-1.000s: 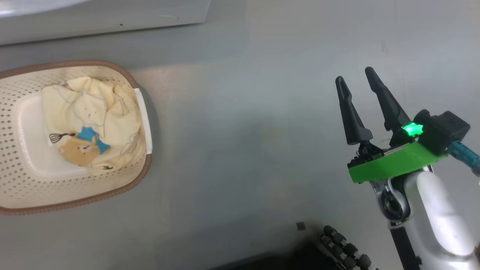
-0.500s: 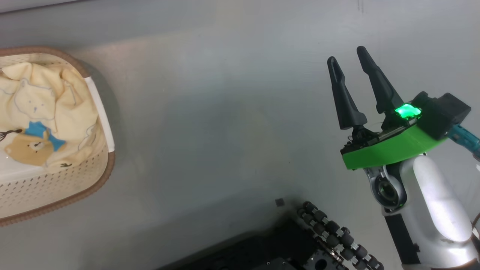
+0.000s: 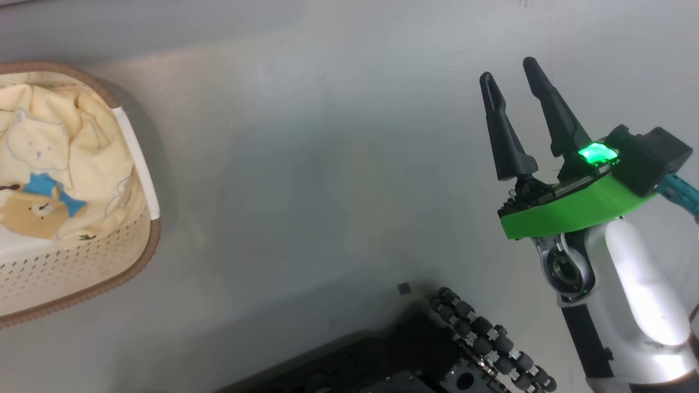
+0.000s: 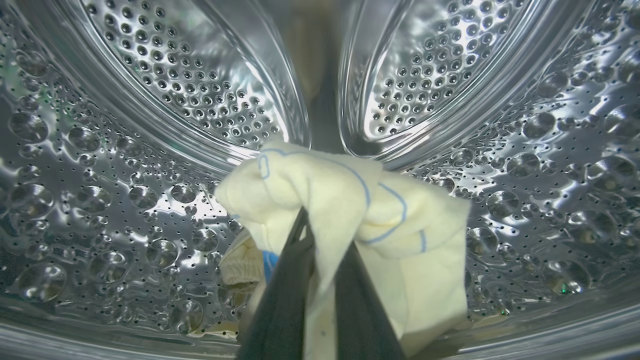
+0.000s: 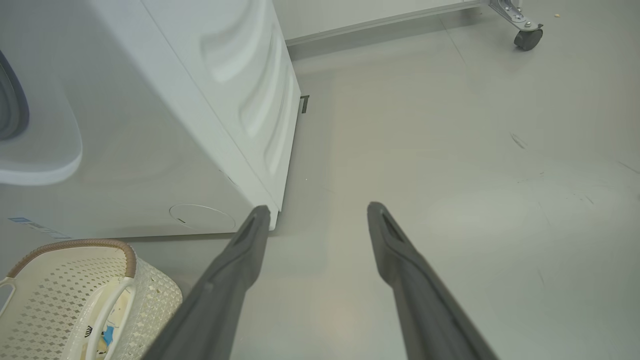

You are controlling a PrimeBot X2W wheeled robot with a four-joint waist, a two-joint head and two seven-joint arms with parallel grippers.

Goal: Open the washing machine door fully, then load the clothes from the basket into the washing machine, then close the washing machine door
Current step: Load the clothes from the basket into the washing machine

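The left end effector [image 4: 322, 235] is clenched on a cream garment [image 4: 350, 200] with thin blue outlines. Its two dark fingers [image 4: 285, 300] rise close together, and their tips are buried in the fabric, which drapes over them and hangs down the right side. The end effector and garment are inside the steel drum [image 4: 150, 75], with perforated walls all around and the rear panels ahead. Below and left of the fingers, a ribbed cream piece with a blue edge [image 4: 245, 265] lies on the drum's bottom.

The right end effector [image 3: 509, 71] is released and holds nothing, its fingers spread apart over the bare grey floor [image 3: 327, 164]. In its wrist view the fingers [image 5: 235, 280] point at the floor just beside the lower front corner of the white washer [image 5: 150, 125], near the round flap [image 5: 201, 216].

The basket [image 3: 136, 262] sits on the floor well to the left of the right end effector, in front of the washer. It holds more clothes [image 3: 54, 158], cream-yellow with a bear print and a blue patch, crumpled against its near wall. A caster [image 5: 527, 37] stands far across the floor.
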